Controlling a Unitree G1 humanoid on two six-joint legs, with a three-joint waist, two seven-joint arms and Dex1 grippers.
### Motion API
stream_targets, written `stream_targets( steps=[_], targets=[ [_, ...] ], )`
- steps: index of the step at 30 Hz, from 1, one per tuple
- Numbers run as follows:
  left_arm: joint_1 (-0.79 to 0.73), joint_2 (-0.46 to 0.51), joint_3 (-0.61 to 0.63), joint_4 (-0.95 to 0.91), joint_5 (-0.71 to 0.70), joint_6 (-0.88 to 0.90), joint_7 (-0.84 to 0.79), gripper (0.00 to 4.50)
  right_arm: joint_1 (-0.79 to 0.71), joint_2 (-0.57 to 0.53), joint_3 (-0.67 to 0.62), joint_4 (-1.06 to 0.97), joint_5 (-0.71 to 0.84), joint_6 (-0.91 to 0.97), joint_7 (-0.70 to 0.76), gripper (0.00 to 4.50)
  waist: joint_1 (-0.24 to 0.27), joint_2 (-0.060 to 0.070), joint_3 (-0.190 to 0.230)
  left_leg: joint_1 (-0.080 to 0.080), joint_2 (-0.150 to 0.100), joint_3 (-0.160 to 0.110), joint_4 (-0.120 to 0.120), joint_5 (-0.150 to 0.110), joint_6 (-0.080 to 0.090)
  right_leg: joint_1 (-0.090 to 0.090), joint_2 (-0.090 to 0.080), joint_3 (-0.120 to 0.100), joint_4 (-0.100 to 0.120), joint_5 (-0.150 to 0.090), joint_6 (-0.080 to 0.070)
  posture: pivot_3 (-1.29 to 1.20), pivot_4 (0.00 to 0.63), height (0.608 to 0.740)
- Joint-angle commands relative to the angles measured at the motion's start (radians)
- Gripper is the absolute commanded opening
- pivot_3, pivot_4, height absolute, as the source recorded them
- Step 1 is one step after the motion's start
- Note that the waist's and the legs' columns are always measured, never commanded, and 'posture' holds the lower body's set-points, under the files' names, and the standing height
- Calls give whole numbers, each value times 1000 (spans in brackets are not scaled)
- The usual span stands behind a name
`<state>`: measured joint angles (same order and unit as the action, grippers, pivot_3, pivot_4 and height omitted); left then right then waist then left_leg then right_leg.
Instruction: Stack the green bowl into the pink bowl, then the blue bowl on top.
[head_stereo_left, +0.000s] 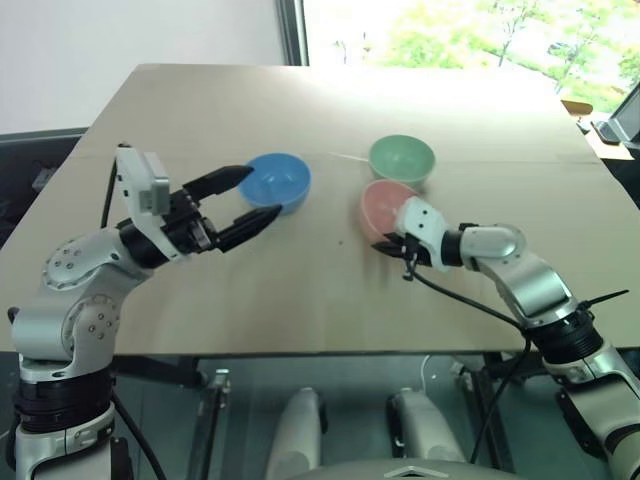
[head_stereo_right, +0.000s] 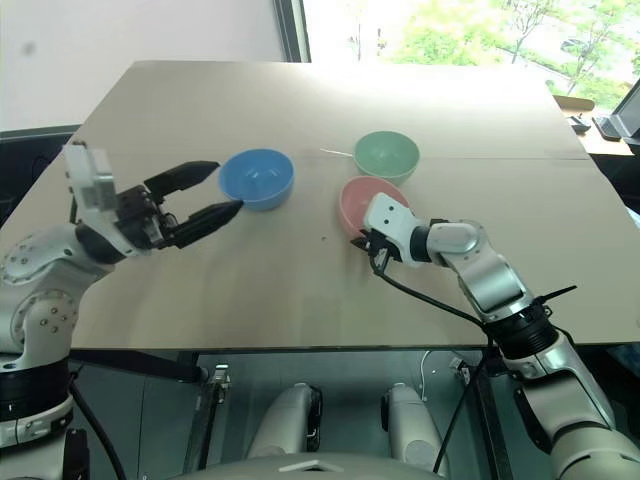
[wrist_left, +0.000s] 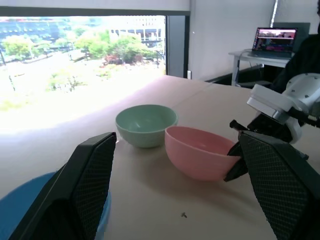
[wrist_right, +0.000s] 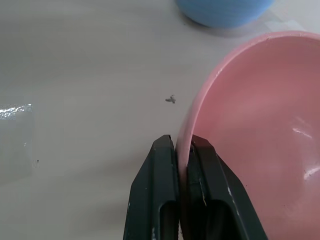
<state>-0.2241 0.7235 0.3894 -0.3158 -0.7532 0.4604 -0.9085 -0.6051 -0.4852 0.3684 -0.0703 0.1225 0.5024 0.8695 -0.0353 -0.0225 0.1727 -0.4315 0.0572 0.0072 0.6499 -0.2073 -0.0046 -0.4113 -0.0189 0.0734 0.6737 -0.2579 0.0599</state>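
The pink bowl (head_stereo_left: 385, 203) sits tilted near the table's middle, and my right gripper (wrist_right: 182, 145) is shut on its near rim. Just behind it stands the green bowl (head_stereo_left: 402, 158), upright and untouched. The blue bowl (head_stereo_left: 277, 180) rests to the left of both. My left gripper (head_stereo_left: 252, 194) hovers open at the blue bowl's near left side, one finger above its rim and one at its front, with nothing held. In the left wrist view the pink bowl (wrist_left: 197, 153) leans with its held side lower, next to the green bowl (wrist_left: 145, 124).
The bowls stand on a light wooden table (head_stereo_left: 300, 290) with bare surface in front and to the left. A window runs along the far side. A desk with a laptop (wrist_left: 276, 39) stands beyond the table's right edge.
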Motion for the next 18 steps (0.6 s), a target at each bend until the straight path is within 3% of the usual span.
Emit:
stream_targets(
  steps=[1,3,5,8,11,13,18],
  targets=[
    [34,1,29,-49,-15,-12,10,4146,-27,-2,-1,-29,12,6,43,1338,-1,0,0,0,0,0,0,0,0,0,0,0,0,0,0,0,150,740],
    [49,-2,31,-64,-17,-12,20,4146,-24,-9,-6,-55,17,17,55,2251,0,0,0,0,0,0,0,0,0,0,0,0,0,0,0,0,150,740],
    [68,-2,32,-80,-15,-15,25,4146,-37,-22,-63,-111,65,70,65,2780,0,0,0,0,0,0,0,0,0,0,0,0,0,0,0,0,150,740],
    [80,-3,35,-96,-23,-14,33,4146,-79,-37,-175,-138,152,116,78,2780,0,0,0,0,0,0,0,0,0,0,0,0,0,0,0,0,150,740],
    [78,-5,30,-106,-33,-12,41,4146,-137,-82,-228,-50,138,36,84,2780,1,0,0,0,0,0,0,0,0,0,0,0,1,0,0,0,150,740],
    [73,-6,22,-107,-32,-13,47,4146,-180,-115,-228,67,75,-70,75,2780,0,0,0,1,0,0,0,0,0,0,0,0,1,0,0,0,150,740],
    [52,-13,-2,-106,-30,-15,58,4146,-322,-157,-103,567,-187,-530,28,2780,-4,0,0,0,0,1,0,0,0,0,0,1,0,0,0,0,150,740]
  ],
)
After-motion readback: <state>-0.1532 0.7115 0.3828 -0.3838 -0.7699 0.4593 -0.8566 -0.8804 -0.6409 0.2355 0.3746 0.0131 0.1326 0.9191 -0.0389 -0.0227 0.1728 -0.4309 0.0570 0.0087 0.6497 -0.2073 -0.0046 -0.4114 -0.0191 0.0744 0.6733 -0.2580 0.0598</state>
